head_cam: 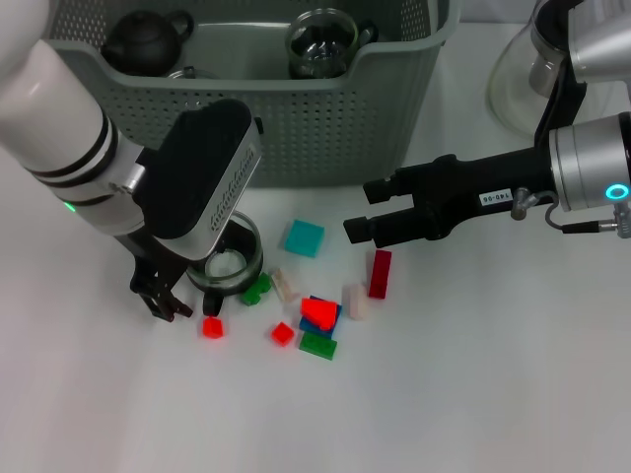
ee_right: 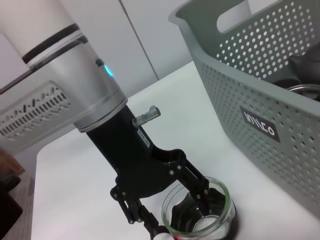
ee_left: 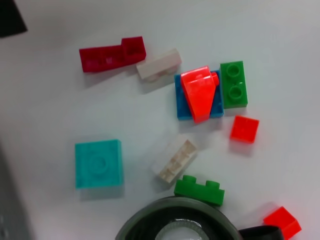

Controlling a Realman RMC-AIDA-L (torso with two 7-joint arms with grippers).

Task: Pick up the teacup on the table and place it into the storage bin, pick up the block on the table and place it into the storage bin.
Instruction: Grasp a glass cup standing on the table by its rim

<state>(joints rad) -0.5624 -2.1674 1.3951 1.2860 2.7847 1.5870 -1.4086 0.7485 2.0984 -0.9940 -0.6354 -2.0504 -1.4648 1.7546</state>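
Left gripper (head_cam: 187, 286) lowered over the teacup (head_cam: 235, 262), one finger inside, one outside, open astride its rim, cup on the table before the bin (head_cam: 325, 118), blocks (head_cam: 317, 315) beside it, right gripper (head_cam: 367, 209) hovering apart above them.

Head view looks down; both wrist views share the teacup (ee_left: 175, 220).

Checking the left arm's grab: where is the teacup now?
On the table in front of the storage bin, the teacup sits at the left gripper, beside a green block.
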